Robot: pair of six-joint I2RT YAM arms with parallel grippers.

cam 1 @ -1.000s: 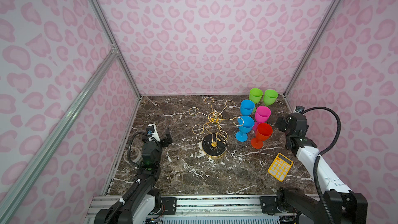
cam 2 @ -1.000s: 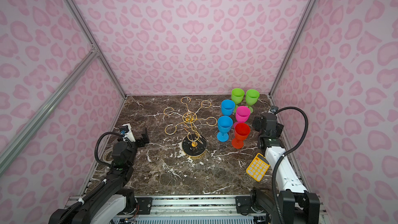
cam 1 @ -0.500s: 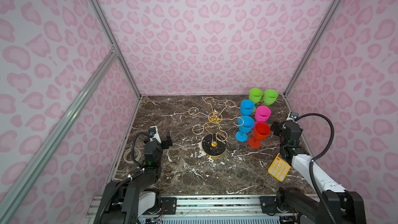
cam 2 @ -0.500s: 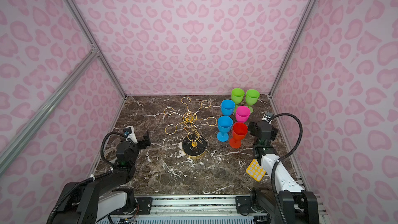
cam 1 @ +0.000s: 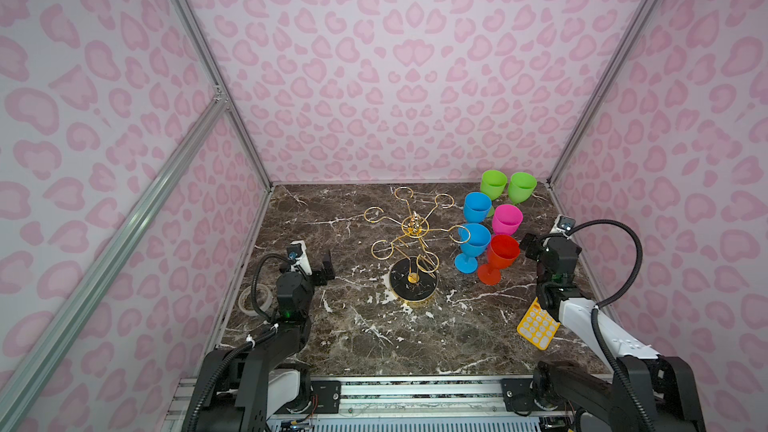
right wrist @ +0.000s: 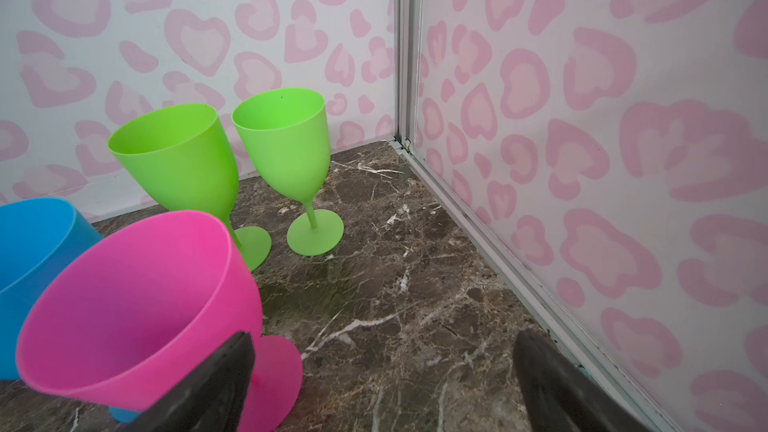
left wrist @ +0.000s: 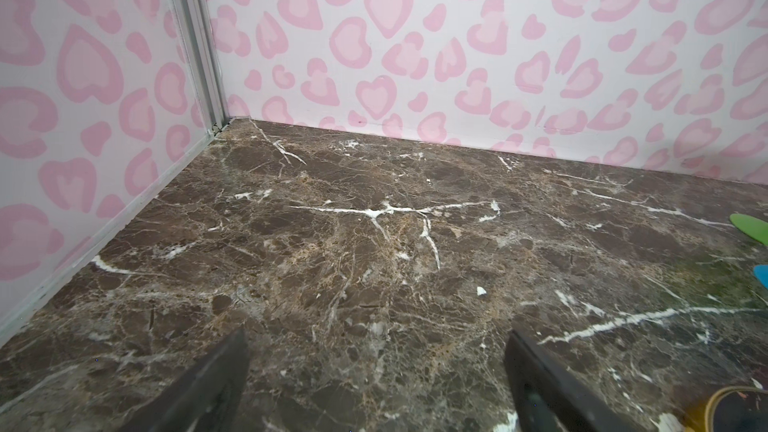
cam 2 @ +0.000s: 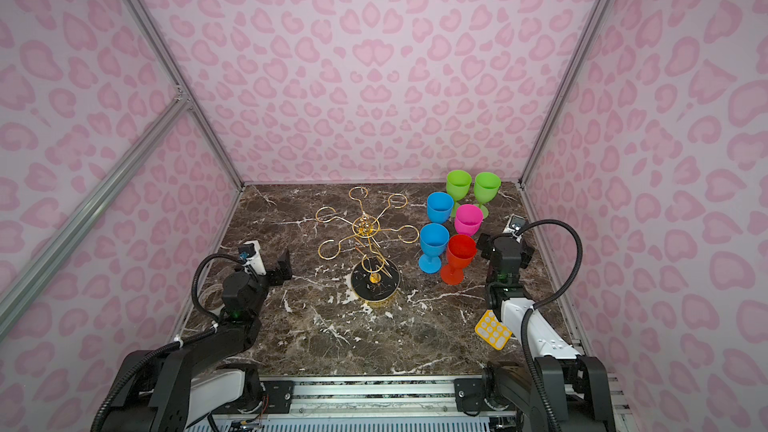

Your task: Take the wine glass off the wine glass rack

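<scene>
Between the bare rack (cam 1: 409, 288) and the right gripper (right wrist: 382, 367) stands the red glass (cam 1: 503, 251), upright; both grippers gape, right gripper slightly wider.

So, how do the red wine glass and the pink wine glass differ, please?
The red wine glass is red; the pink wine glass is pink. The red glass stands nearer the front edge; the pink glass stands behind it. Both stand upright on the marble table.

Calculator: flat yellow plastic calculator (cam 1: 536, 326), one end under the right arm (cam 1: 582, 313).
Tape: pale tape roll (cam 1: 245, 305), crossed by black cable (cam 1: 254, 288).
Goblet: blue plastic goblet (right wrist: 33, 243), cut by right wrist view's edge.
</scene>
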